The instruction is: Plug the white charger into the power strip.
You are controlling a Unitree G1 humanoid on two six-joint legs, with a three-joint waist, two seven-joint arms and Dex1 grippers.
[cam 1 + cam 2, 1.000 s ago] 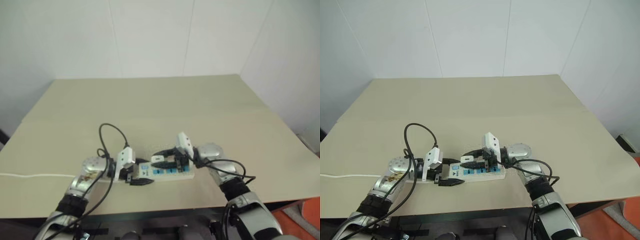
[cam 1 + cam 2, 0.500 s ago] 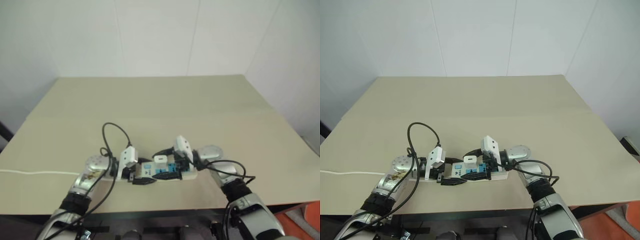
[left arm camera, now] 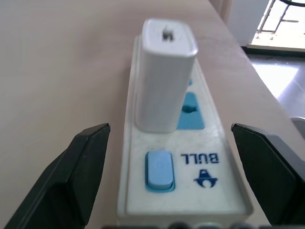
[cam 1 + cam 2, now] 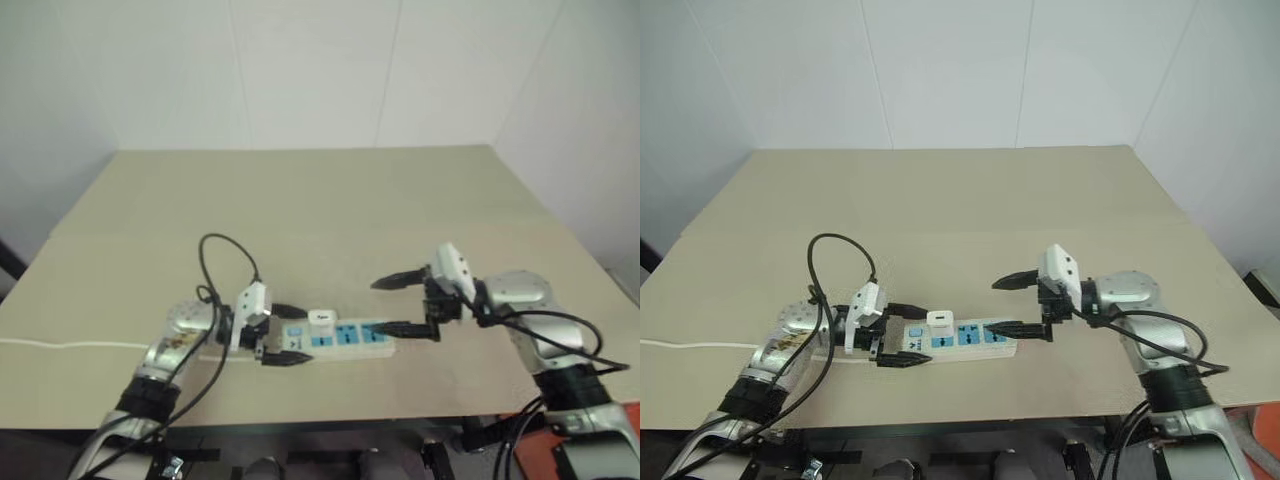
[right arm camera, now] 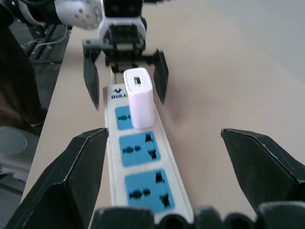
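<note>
Looks essentially done: white charger (image 4: 939, 322) standing upright in the power strip (image 4: 958, 337), seated in the blue socket panel nearest the switch end, body flush against the strip's face as far as the left wrist view shows. Nothing apparently left except clearing the arms away; whether the prongs are fully home cannot be confirmed, being hidden under the block.

Charger: small stubby white block with rounded edges and a slot-shaped port in its top face, much shorter than the strip. Strip: long flat white bar lying near the front edge of the bench (image 4: 970, 210), about the middle from side to side, running roughly parallel to that edge; two more blue socket panels free beyond the charger, a pale blue switch (image 3: 158, 168) and a printed logo at the end by the left arm, a thin white cord (image 4: 690, 345) trailing off towards the bench's left edge.

Left gripper (image 4: 902, 334) spread wide, black fingers straddling the switch end of the strip without pinching it, one finger on each side. Right gripper (image 4: 1020, 304) also spread wide and holding nothing, raised just off the strip's far end, pointing back along it towards the charger, clear of both.
</note>
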